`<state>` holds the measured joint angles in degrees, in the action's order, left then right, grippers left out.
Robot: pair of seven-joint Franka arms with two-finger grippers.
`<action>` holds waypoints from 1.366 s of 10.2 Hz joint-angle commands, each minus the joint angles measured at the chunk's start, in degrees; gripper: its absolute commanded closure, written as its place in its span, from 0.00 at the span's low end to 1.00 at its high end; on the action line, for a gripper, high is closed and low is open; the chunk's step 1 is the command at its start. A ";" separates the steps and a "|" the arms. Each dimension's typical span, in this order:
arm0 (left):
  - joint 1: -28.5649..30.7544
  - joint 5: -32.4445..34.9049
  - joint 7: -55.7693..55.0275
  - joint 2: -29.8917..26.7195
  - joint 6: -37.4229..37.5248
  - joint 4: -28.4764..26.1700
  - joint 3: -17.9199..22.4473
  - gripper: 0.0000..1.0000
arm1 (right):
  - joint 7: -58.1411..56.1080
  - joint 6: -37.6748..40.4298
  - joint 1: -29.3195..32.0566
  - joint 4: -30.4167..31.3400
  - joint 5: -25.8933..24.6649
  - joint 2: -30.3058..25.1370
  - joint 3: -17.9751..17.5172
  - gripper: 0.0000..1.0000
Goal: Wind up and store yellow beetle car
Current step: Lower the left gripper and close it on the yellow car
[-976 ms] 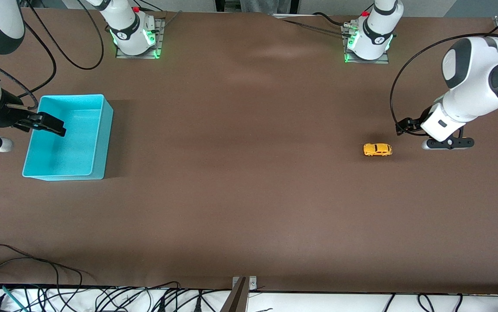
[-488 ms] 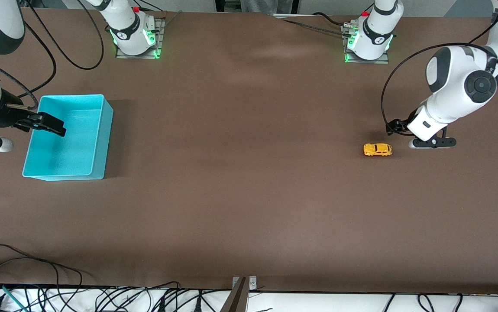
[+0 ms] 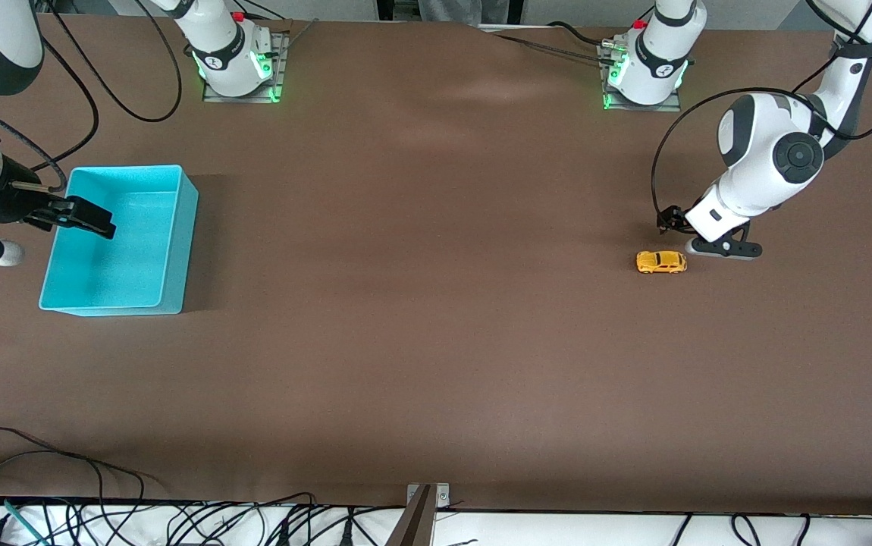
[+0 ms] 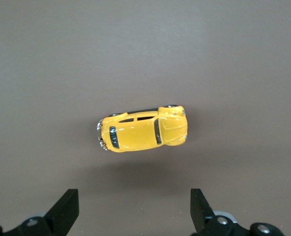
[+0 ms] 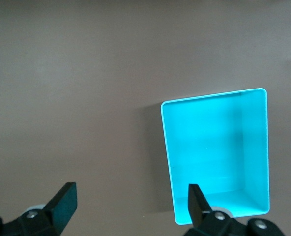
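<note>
Since the earlier frame the left tool point(image 3: 671, 224) has swung in toward the yellow beetle car point(image 3: 661, 262) and hangs just beside it, fingers apart, ready to grasp. Untouched, the car stands on the counter point(image 3: 436, 341), well apart from the turquoise bin point(image 3: 178, 250), over which the right tool point(image 3: 91, 218) waits, fingers apart.

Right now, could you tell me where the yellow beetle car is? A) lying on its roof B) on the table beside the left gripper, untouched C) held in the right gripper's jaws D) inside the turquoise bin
B: the yellow beetle car sits on its wheels on the table, beside the open left gripper, which holds nothing.
</note>
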<state>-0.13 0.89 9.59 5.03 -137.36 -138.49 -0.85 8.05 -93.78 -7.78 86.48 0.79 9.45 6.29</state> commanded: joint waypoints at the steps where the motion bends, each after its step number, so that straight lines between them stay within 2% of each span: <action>1: 0.04 0.25 13.99 0.77 -0.98 -0.38 0.06 0.00 | -0.75 0.61 -0.13 0.27 -0.35 -0.40 0.13 0.00; 3: -0.05 0.78 29.08 1.56 -1.41 -0.29 0.06 0.00 | -0.75 0.44 -0.13 0.27 -0.35 -0.40 0.13 0.00; 5: -0.05 0.70 46.66 3.40 -5.53 -0.21 0.06 0.00 | -0.75 0.44 -0.21 0.27 -0.35 -0.40 0.13 0.00; 8: -0.22 0.70 66.45 7.44 -12.90 0.15 0.06 0.00 | -0.75 0.35 -0.21 0.36 -0.35 -0.31 0.13 0.00; 11: -0.66 1.05 74.58 9.90 -15.03 0.41 0.06 0.00 | -0.75 0.17 -0.21 0.36 -0.35 -0.31 0.13 0.00; 14: -0.66 0.96 75.57 12.11 -16.36 0.85 0.06 0.01 | -0.75 0.17 -0.21 0.36 -0.35 -0.31 0.13 0.00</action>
<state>-0.59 1.15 83.77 15.79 -153.01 -138.52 -0.94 8.03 -93.77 -7.79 86.56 0.79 9.50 6.28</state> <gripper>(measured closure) 0.004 0.000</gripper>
